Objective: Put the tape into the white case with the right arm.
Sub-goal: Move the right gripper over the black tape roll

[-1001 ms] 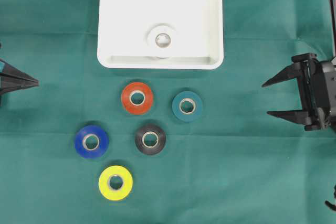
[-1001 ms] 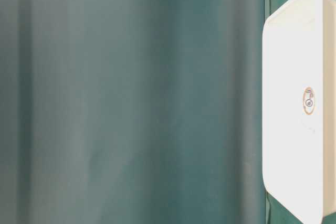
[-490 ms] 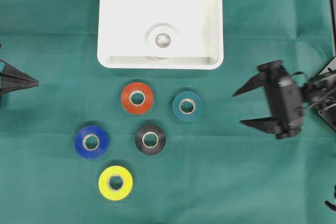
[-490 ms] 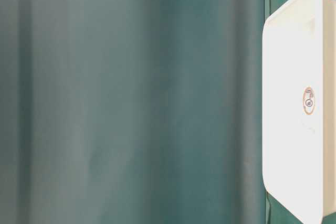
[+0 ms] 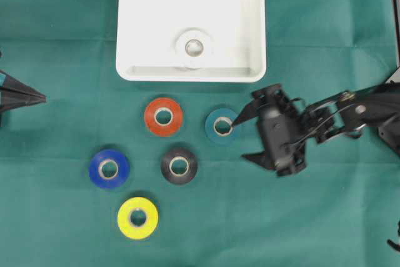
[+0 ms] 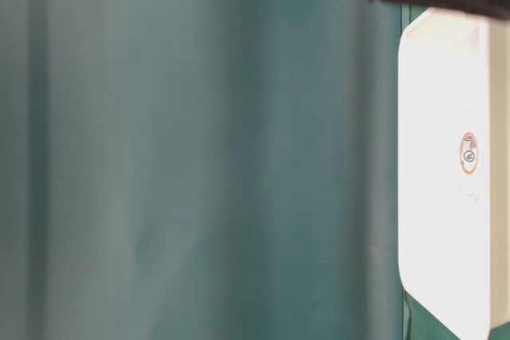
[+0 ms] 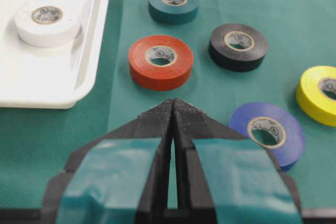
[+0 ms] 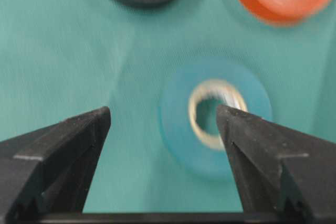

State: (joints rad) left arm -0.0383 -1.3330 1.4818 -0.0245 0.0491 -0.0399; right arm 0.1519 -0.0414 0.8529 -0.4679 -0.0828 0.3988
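**Visitor:** How far along is it? Describe what you see.

**Onlooker:** A green cloth covers the worktop (image 5: 62, 42). At the upper middle of the overhead view sits the white case (image 5: 144, 4), shallow with a raised rim. One white tape roll (image 5: 194, 47) already lies inside it, near the lower middle of the case.

**Visitor:** And the rest?

**Onlooker:** Five rolls lie flat on the cloth below the case, none touching another. The orange roll (image 5: 163, 116) and the teal roll (image 5: 222, 126) are nearest the case. The black roll (image 5: 179, 166) and the blue roll (image 5: 109, 168) sit lower, and the yellow roll (image 5: 137, 217) lowest.

**Visitor:** What is the arm doing?

**Onlooker:** The right hand (image 5: 242, 134) reaches in from the right edge of the frame. Its two pointed black fingers are spread partway apart and grip nothing. The upper fingertip overlaps the right edge of the teal roll in the overhead view; I cannot tell whether it touches. In the right wrist view that roll lies ahead, nearer the right finger, blurred.

**Visitor:** And the other one?

**Onlooker:** The left hand (image 7: 173, 109) rests at the left edge, fingers pressed together, holding nothing.

**Visitor:** So, progress?

**Onlooker:** One roll in, five out. I judge the black roll is next, and grasping, carrying and dropping it remain.
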